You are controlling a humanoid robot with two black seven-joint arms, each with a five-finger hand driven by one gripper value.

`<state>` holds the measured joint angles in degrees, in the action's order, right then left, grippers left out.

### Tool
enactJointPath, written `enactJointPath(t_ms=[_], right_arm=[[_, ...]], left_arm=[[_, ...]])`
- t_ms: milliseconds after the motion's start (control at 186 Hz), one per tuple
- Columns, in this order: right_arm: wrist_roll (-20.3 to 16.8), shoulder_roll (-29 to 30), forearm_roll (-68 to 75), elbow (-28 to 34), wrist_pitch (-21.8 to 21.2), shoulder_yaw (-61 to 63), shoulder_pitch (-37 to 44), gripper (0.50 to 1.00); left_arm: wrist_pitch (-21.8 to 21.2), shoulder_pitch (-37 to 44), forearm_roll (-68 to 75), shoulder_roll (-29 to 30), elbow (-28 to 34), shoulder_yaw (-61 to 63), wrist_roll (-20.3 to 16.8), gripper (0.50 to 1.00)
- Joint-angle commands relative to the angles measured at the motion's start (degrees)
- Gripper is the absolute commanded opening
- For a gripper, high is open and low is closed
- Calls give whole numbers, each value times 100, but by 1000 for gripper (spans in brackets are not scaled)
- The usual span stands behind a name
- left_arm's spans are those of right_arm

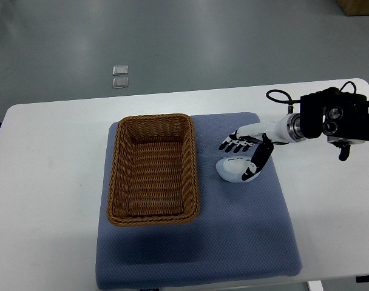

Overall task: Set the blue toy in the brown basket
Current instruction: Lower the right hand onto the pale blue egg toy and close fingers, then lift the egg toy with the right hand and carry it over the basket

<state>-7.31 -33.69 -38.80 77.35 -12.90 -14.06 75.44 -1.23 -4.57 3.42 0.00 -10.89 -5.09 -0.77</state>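
Seen steeply from above: white bench carrying a blue-grey mat. On the left half of the mat, a brown basket, woven, rectangular, nothing inside. Just right of the basket and apart from its rim, a pale blue toy, rounded, lying on the mat. Reaching in from the right edge, the right arm, black housing with a cable looped over it, then a white wrist. At its end, the right hand, white with black fingertips, set right by the toy. Fingers held open just beyond the far side of the toy, thumb down along its right side and appearing to touch it. Toy resting on the mat, not raised so far as can be judged. Left arm nowhere in the picture. Beyond the bench, on the grey floor, two small clear squares one just beyond the other, well apart from everything on the bench. At the top right corner, a sliver of something brown, too little showing to name.
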Motion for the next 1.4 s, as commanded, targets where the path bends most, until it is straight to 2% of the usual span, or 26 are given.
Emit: enactJointPath(t_ms=[0,231,343,408,488,526,574,638,778,987,1046,1051,1164,1395], right_arm=[[10,37,-137,-27,50,61,-170,899],[28,204,-339,-229,332,88,-477,893],[28,240,-489,-247,419,88,-574,858],[28,248,-576,-300,455,88,-618,782],[19,301,-761,-352,516,88,-653,629],[10,310,-822,-379,542,79,-653,601],[1,310,-884,-396,551,88,-662,535],[1,301,-902,-396,534,87,-644,500],[1,125,-858,-352,437,105,-477,500],[1,-51,-638,-221,209,167,506,500],[1,-42,-594,-221,191,167,560,500],[-8,19,-411,-221,165,158,786,500],[-8,397,-32,-282,138,105,1271,500],[-8,1751,285,-941,165,-308,1764,500]], left_arm=[[0,0,1,0,0,0,-2,1000],[0,0,1,0,0,0,-2,1000],[0,0,1,0,0,0,-2,1000],[0,0,1,0,0,0,-2,1000],[0,0,1,0,0,0,-2,1000],[0,0,1,0,0,-9,-2,1000],[0,0,1,0,0,0,-2,1000],[-9,0,1,0,0,-9,-2,1000],[-9,0,1,0,8,-9,-2,1000],[-9,0,1,0,8,0,-2,1000],[-9,0,1,0,8,8,-2,1000],[-9,0,1,0,8,8,-2,1000],[-9,0,1,0,8,8,-2,1000],[-9,0,1,0,8,-9,-2,1000]])
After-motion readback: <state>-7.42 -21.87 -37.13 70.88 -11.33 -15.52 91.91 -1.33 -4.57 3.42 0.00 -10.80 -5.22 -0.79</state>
